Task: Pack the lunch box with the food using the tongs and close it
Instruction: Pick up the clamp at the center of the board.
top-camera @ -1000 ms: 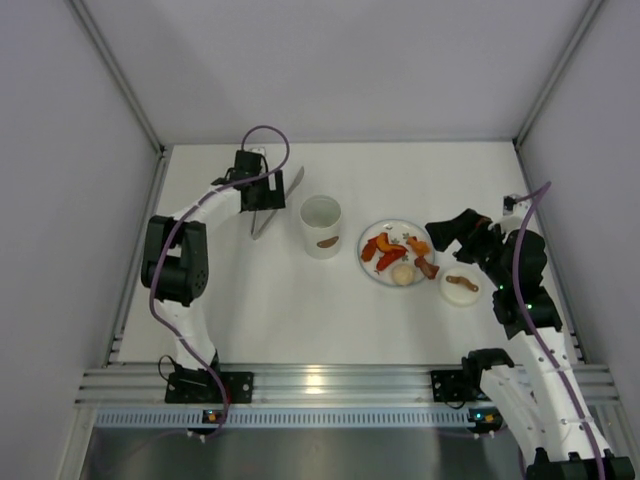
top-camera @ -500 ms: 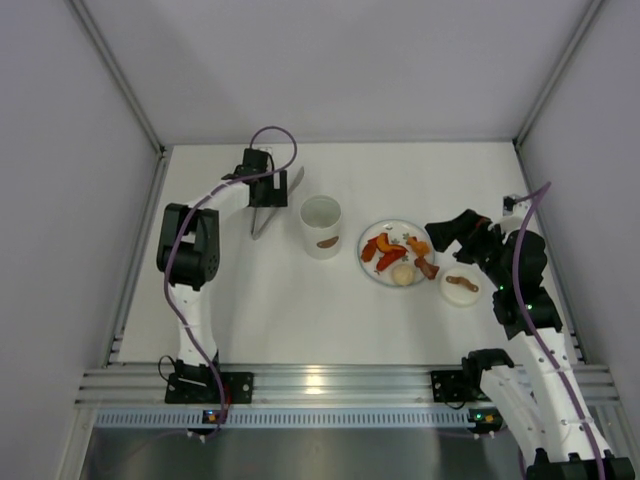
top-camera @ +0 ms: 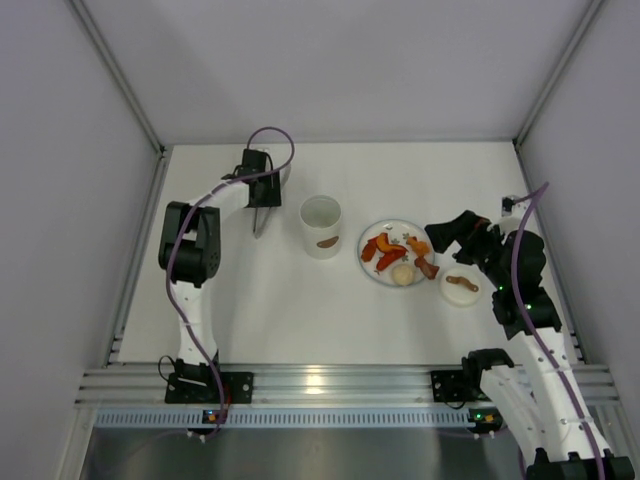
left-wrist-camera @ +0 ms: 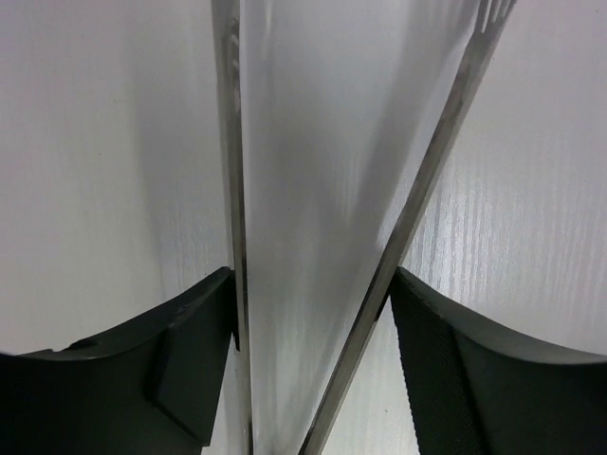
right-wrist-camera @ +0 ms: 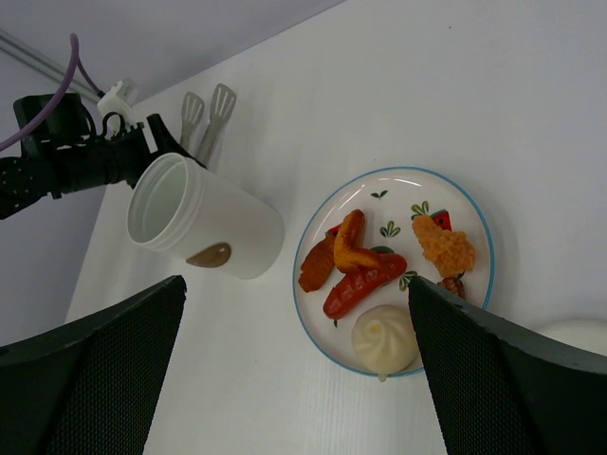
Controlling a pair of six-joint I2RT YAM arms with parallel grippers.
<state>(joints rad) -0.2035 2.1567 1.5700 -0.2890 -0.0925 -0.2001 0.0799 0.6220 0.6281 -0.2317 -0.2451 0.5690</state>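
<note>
The metal tongs (top-camera: 261, 209) lie on the table at the back left, tips away from the arm bases. My left gripper (top-camera: 263, 188) is over the middle of their arms. In the left wrist view its fingers (left-wrist-camera: 194, 351) press on both arms of the tongs (left-wrist-camera: 432, 166), squeezing them. The lunch box (top-camera: 321, 226) stands open and upright, with the brown mark on its side (right-wrist-camera: 210, 254). Several pieces of food (top-camera: 395, 251) sit on the plate (right-wrist-camera: 398, 194): orange-red and brown bits and a pale bun (right-wrist-camera: 384, 339). My right gripper (top-camera: 441, 232) hovers open over the plate's right edge, empty (right-wrist-camera: 296, 313).
A small white lid (top-camera: 461, 287) with a brown handle lies right of the plate, under the right arm. White walls with metal rails enclose the table on three sides. The tongs' tips (right-wrist-camera: 207, 112) show beyond the lunch box in the right wrist view.
The left gripper has closed on the tongs, and their two arms have drawn together. The right arm has not moved.
</note>
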